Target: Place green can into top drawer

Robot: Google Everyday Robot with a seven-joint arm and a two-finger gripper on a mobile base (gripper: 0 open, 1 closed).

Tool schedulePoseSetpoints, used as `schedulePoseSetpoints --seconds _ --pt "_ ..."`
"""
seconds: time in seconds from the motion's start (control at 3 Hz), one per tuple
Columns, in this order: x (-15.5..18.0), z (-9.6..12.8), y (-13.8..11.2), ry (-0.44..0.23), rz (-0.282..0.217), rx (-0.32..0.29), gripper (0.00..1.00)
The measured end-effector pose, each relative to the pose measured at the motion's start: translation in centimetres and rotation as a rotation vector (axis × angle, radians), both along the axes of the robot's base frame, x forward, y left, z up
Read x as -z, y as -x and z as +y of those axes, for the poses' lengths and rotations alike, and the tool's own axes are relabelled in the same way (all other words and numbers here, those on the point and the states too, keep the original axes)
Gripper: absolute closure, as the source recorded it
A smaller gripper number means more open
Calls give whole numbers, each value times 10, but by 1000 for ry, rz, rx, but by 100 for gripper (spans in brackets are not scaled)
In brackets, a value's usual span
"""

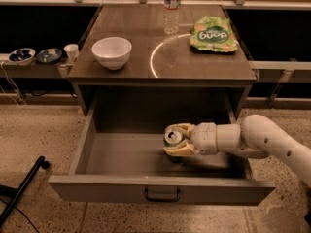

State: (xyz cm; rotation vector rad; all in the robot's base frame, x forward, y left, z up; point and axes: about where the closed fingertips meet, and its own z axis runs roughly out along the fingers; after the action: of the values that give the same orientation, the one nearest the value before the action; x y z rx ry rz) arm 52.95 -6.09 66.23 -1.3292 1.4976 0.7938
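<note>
The top drawer [121, 154] is pulled fully open under the tabletop, with its front panel and dark handle [162, 194] nearest the camera. My gripper [176, 141] reaches in from the right and is opening around the green can [172, 137]. The can stands upright inside the drawer, right of its middle, silver top and pull tab facing up. The can's lower body is dark and mostly hidden by my fingers. It sits low, at or just above the drawer floor; I cannot tell if it touches.
On the tabletop stand a white bowl [112, 52] at the left, a clear plastic bottle [171, 8] at the back and a flat green snack bag [213, 34] at the right. Small bowls and a cup [71, 52] sit on a low shelf left. A black pole [22, 188] lies on the floor.
</note>
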Motion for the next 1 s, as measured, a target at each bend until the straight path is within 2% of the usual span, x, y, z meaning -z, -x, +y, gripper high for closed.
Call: schedulePoseSetpoints --seconds 0.33,0.67,1.0 --pt "-2 1 0 -1 -2 -3 58" --pt "-2 1 0 -1 -2 -3 27" --pt "-2 1 0 -1 -2 -3 4"
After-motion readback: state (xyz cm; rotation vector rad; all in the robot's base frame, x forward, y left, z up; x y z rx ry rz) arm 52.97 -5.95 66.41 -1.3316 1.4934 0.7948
